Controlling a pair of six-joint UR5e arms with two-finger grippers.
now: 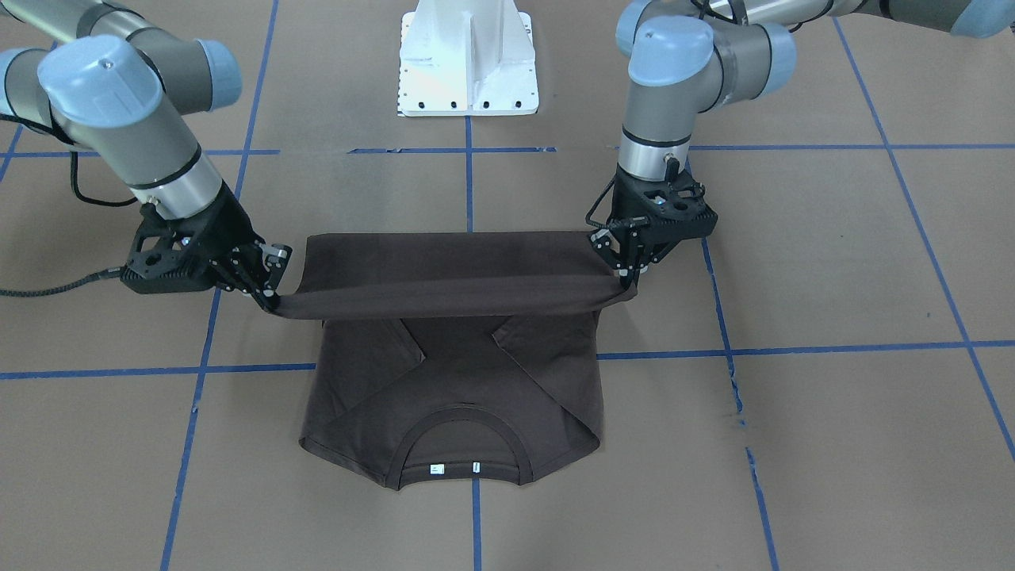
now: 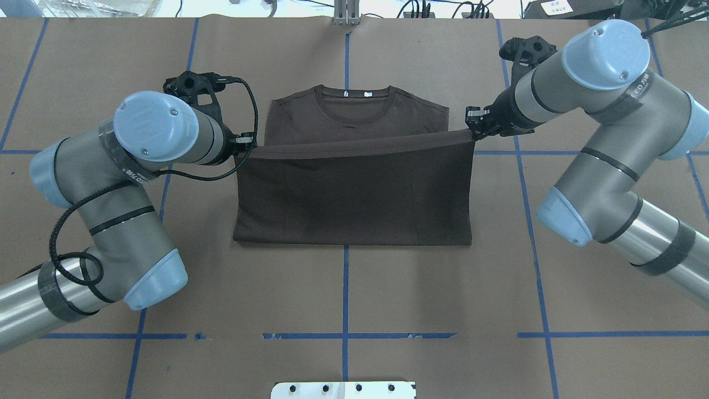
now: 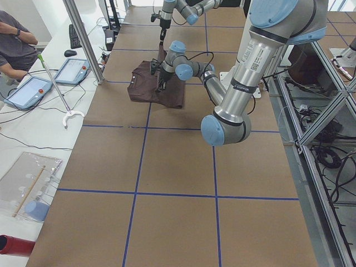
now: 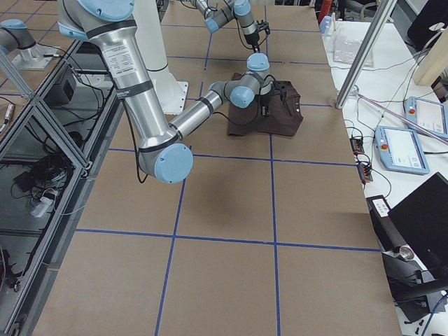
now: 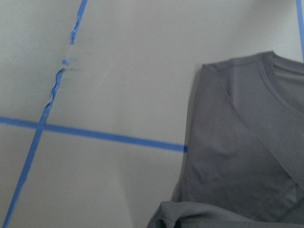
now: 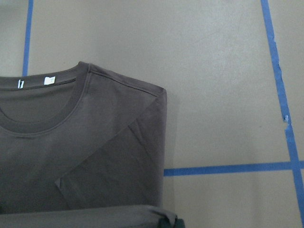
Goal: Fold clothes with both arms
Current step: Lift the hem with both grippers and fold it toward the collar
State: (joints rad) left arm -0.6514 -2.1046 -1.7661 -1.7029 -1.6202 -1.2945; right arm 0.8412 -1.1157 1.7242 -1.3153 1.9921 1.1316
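Observation:
The dark brown T-shirt (image 1: 452,381) lies flat on the brown table, sleeves folded in and its collar (image 2: 354,102) on the side far from the robot. Its hem edge (image 1: 444,301) is raised and stretched taut between both grippers, partway over the body of the shirt. My left gripper (image 1: 628,274) (image 2: 247,145) is shut on one hem corner. My right gripper (image 1: 266,295) (image 2: 472,128) is shut on the other. The left wrist view shows the shirt (image 5: 247,152) with bunched cloth at the bottom edge. The right wrist view shows the collar (image 6: 42,109) and a folded sleeve.
The white base pedestal (image 1: 468,59) stands at the robot's side of the table. Blue tape lines (image 2: 346,288) grid the surface. A person (image 3: 14,39) sits beside tablets (image 3: 28,92) on a side bench.

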